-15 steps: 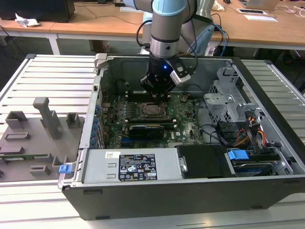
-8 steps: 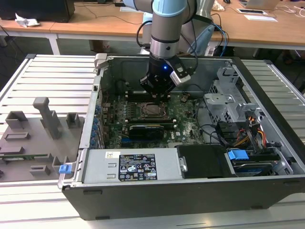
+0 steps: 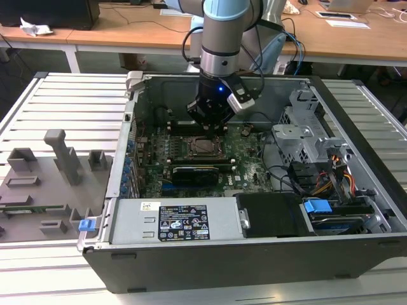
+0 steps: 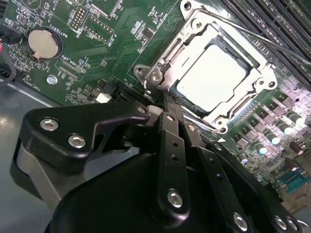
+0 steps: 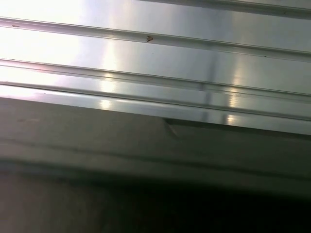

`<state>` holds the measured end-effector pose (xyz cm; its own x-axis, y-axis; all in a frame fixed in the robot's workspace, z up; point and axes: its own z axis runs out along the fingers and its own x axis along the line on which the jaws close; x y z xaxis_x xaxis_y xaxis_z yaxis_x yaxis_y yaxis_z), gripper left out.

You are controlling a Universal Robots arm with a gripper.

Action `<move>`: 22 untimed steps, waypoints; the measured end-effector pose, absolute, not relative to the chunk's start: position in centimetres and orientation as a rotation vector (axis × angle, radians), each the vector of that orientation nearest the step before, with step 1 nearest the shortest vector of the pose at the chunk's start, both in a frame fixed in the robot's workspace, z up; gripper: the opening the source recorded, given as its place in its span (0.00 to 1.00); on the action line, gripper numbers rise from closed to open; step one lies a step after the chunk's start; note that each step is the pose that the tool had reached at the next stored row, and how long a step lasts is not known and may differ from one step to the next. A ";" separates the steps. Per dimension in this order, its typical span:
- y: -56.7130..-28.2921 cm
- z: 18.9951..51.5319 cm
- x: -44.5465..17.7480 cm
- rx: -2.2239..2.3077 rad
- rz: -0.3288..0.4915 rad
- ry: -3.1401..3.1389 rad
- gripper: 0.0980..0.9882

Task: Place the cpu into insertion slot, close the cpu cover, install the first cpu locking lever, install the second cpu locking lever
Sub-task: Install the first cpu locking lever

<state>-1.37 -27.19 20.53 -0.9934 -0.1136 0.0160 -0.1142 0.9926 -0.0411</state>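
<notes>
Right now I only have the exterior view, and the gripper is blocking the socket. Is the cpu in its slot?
Observer: Yes. In the second wrist view the cpu sits in the socket, its silvery top facing up.
Operator: And the cover, up or down?
Observer: The cpu cover appears to lie flat, framing the chip, whose top shows through the central opening.
Operator: Where exactly is the gripper tip?
Observer: The gripper points at one corner of the socket, right at the cover's edge, not over the chip.
</notes>
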 end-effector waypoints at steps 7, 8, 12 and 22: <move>-27.2 20.2 -1.4 0.178 0.082 -3.121 0.01; -27.2 20.2 -1.4 0.178 0.082 -3.121 0.01; -27.2 20.1 -1.4 0.179 0.057 -3.123 0.01; -27.1 20.5 -1.3 0.180 0.011 -3.125 0.01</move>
<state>-1.34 -27.13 20.48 -0.9933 -0.1149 0.0115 -0.1150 0.9933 -0.0064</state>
